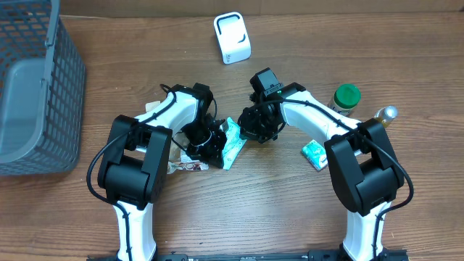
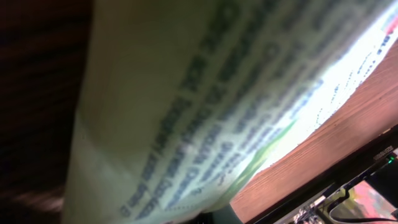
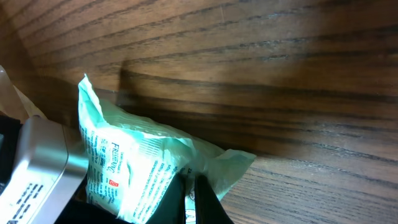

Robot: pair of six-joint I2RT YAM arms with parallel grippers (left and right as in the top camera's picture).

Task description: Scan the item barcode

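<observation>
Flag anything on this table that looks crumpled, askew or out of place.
The green packet at mid-table is creased and tilted, pinched at its edge by the right gripper and, it seems, the left gripper. Another wrapper lies partly under the left arm. Nothing looks spilled.

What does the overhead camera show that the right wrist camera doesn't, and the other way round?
Only overhead: the grey basket, the white device and the green-lidded jar. Only right wrist: the right gripper closed on the packet at its edge, with its print close up. Both: the green-and-white packet and the wooden table.
</observation>
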